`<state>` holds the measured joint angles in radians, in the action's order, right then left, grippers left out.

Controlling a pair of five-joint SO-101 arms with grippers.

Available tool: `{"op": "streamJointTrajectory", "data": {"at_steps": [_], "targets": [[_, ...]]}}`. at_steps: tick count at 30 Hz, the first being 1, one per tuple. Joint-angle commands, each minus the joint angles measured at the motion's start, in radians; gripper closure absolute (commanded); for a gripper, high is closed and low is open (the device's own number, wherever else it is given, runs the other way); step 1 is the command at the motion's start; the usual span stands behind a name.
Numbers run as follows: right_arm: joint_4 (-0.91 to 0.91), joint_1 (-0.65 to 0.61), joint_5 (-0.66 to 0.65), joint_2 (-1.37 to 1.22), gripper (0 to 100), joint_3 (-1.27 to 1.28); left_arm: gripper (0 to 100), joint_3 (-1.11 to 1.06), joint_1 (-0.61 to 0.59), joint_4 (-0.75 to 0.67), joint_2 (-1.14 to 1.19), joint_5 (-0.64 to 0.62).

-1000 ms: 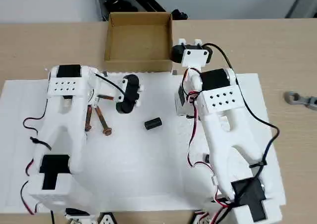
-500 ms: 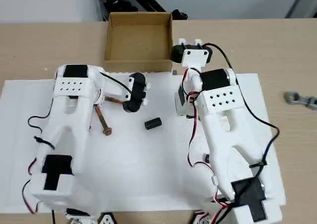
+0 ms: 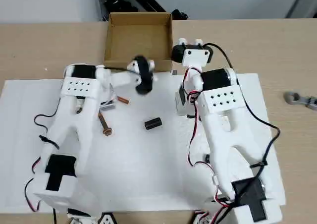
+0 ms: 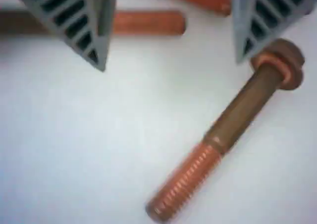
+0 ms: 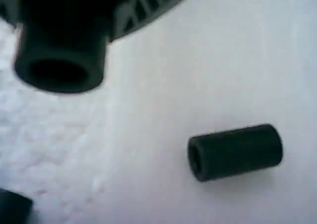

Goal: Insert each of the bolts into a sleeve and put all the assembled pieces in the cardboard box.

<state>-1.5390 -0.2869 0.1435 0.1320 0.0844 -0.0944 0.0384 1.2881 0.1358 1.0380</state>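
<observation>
Bolt [image 3: 103,123] flat — head toward left arm base [image 3: 55,170]; sleeve [image 3: 153,123] axis crosswise.

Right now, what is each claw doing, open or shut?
Left gripper: open, holding nothing.
Right gripper: closed on a black cylindrical sleeve.

Coppery metal bolt [image 4: 233,119], smooth matt sleeve [image 5: 237,150]
</observation>
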Motion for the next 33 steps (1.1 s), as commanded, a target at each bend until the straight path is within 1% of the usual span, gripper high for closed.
{"op": "streamJointTrajectory", "data": {"at_steps": [1,4,7,10,15,18,21,23,24,28,33], "targets": [[0.005,0.044,-0.009,0.054,98.8,-0.005,84,0.056,0.014,-0.026,-0.008,-0.514],[0.005,0.056,-0.009,0.054,98.9,-0.005,84,0.101,0.011,-0.026,-0.008,-0.867],[0.005,0.053,-0.009,0.054,99.0,-0.005,84,0.124,0.008,-0.025,-0.008,-1.132],[0.005,0.051,-0.009,0.054,99.1,-0.005,84,0.124,-0.012,-0.025,-0.006,-1.330],[0.005,0.054,-0.009,0.051,99.1,-0.005,84,0.122,-0.098,-0.025,-0.005,-1.570],[0.005,0.051,-0.009,0.051,99.1,-0.005,83,0.122,-0.117,-0.018,-0.005,-1.697],[0.005,0.051,-0.009,0.048,99.1,-0.003,77,0.120,-0.112,0.012,-0.005,-1.815],[-0.001,0.051,-0.008,0.051,99.1,-0.003,71,0.117,-0.095,0.026,-0.005,-1.847],[-0.005,0.050,-0.008,0.051,99.1,-0.003,71,0.117,-0.087,0.035,0.002,-1.852],[-0.008,0.050,-0.008,0.048,99.1,-0.003,74,0.143,-0.084,0.044,0.077,-1.866],[-0.008,0.048,-0.008,0.054,99.1,-0.003,76,0.248,-0.081,0.081,0.221,-1.958]]}}
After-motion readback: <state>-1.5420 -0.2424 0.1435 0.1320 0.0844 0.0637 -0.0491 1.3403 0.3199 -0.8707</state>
